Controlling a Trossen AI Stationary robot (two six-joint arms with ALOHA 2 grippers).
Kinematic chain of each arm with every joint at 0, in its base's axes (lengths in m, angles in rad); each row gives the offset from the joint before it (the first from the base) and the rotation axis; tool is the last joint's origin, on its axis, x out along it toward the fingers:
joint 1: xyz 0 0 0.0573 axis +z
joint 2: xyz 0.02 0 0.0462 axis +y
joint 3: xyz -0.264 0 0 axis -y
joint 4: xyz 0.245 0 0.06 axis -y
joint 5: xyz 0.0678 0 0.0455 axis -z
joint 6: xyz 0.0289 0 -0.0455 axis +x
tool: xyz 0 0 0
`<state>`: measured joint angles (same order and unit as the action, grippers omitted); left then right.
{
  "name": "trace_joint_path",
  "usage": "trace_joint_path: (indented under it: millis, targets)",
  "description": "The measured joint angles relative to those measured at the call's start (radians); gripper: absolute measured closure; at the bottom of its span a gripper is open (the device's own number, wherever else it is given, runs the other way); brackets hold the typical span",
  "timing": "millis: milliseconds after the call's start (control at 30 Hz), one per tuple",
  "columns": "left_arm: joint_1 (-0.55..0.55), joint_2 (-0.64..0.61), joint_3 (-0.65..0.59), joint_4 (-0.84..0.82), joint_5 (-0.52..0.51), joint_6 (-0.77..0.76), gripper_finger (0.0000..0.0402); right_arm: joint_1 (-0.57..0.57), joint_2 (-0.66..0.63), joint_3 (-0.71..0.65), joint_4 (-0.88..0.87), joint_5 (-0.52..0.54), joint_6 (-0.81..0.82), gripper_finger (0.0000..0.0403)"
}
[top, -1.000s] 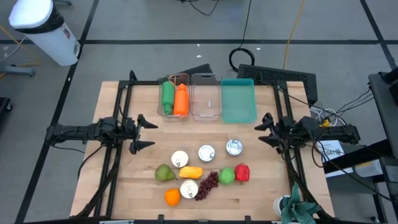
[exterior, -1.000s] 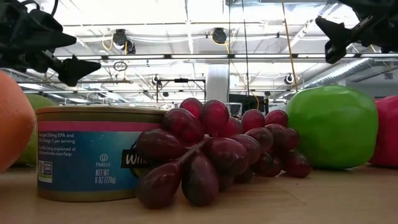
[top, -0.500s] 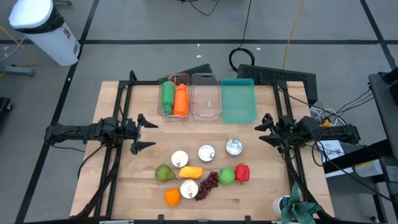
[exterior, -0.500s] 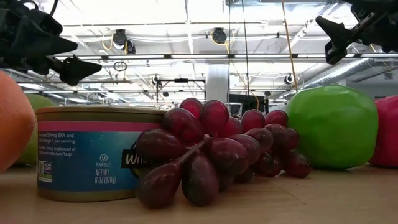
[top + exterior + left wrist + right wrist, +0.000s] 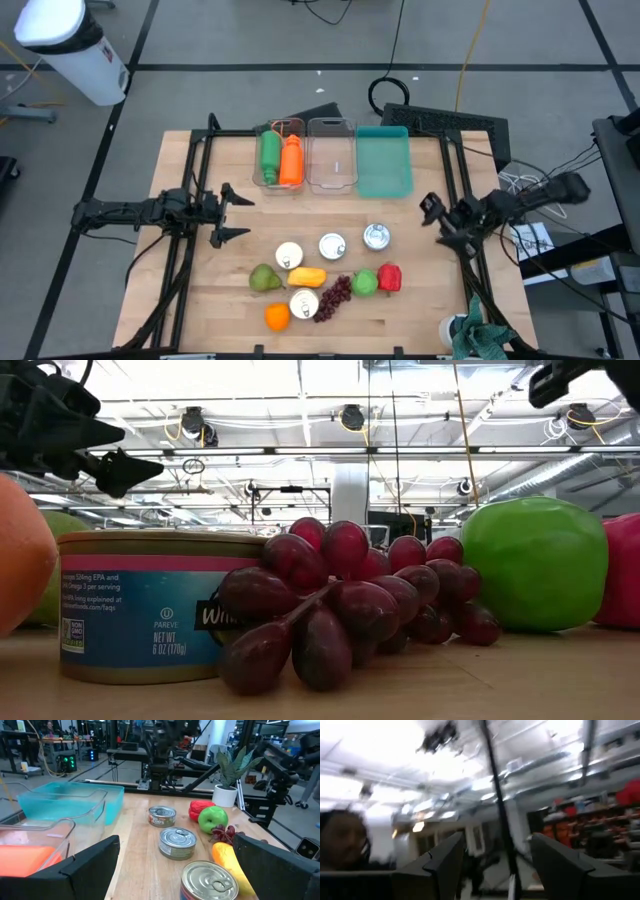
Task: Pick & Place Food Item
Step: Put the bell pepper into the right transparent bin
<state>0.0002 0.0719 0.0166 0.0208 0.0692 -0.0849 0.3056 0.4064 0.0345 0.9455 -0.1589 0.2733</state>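
Two dark fingers (image 5: 445,865) spread apart before blurred, seemingly ceiling lights (image 5: 480,784).

Three bins (image 5: 333,157) at table's (image 5: 420,300) far edge; cans (image 5: 332,246) mid-table; fruit cluster (image 5: 325,288) near front edge, grapes (image 5: 334,298) beside a can (image 5: 304,303).

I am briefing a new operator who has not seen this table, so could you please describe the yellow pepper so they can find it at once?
Start at the cluster of food on the wooden table, opposite the three bins. The yellow pepper lies on its side in the middle of it, between the green pear and the grapes. It is the only long yellow item.
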Motion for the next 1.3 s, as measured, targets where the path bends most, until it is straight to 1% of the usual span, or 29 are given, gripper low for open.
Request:
trace_joint_path:
  millis: [100, 233, 300, 400, 467, 500, 567, 633, 700, 800, 867, 967, 1067, 1167, 1233, 1300]
  targets:
    - [0.0, 0.0, 0.0, 0.0, 0.0, -0.001, 0.0002, 0.096, 0.152, 0.052, 0.033, 0.004, -0.13, 0.0183]
    - [0.0, 0.0, 0.0, 0.0, 0.0, -0.002, 0.0002, 0.2, 0.359, 0.157, 0.037, 0.0, -0.354, 0.0184]
    - [0.0, 0.0, 0.0, 0.001, -0.001, -0.002, 0.0002, 0.239, 0.448, 0.207, 0.037, -0.003, -0.405, 0.0184]
    - [0.0, 0.0, 0.0, 0.002, -0.001, -0.002, 0.0002, 0.267, 0.553, 0.267, 0.051, -0.002, -0.41, 0.0184]
    - [0.0, 0.0, 0.0, 0.003, 0.0, -0.002, 0.0002, 0.273, 0.595, 0.307, 0.098, 0.014, -0.376, 0.0184]
    - [0.0, 0.0, 0.0, 0.003, 0.0, -0.002, 0.0002, 0.273, 0.61, 0.324, 0.108, 0.043, -0.344, 0.0184]
    - [0.0, 0.0, 0.0, 0.004, 0.0, -0.002, 0.0002, 0.273, 0.637, 0.358, 0.089, 0.136, -0.29, 0.0184]
    - [0.0, 0.0, 0.0, 0.004, 0.0, -0.002, 0.0002, 0.286, 0.655, 0.398, 0.0, 0.249, -0.285, 0.0181]
    - [0.0, 0.0, 0.0, 0.005, 0.0, -0.002, 0.0002, 0.313, 0.671, 0.462, -0.148, 0.354, -0.303, 0.0172]
    - [0.0, 0.0, 0.0, 0.005, 0.0, -0.001, 0.0002, 0.355, 0.7, 0.578, -0.409, 0.519, -0.299, 0.0145]
    - [0.0, 0.0, 0.0, 0.005, 0.0, -0.002, 0.0002, 0.375, 0.729, 0.662, -0.561, 0.585, -0.272, 0.0123]
    - [0.0, 0.0, 0.0, 0.005, 0.0, -0.001, 0.0002, 0.407, 0.769, 0.767, -0.748, 0.592, -0.218, 0.0091]
    - [0.0, 0.0, 0.0, 0.005, 0.0, -0.001, 0.0002, 0.435, 0.806, 0.841, -0.881, 0.592, -0.189, 0.0073]
    - [0.0, 0.0, 0.0, 0.006, 0.0, -0.001, 0.0002, 0.457, 0.841, 0.872, -0.929, 0.594, -0.18, 0.0068]
    - [0.0, 0.0, 0.0, 0.006, 0.0, -0.001, 0.0002, 0.466, 0.865, 0.875, -0.928, 0.595, -0.174, 0.0069]
    - [0.0, 0.0, 0.0, 0.006, 0.0, -0.001, 0.0002, 0.471, 0.889, 0.875, -0.952, 0.596, -0.139, 0.0073]
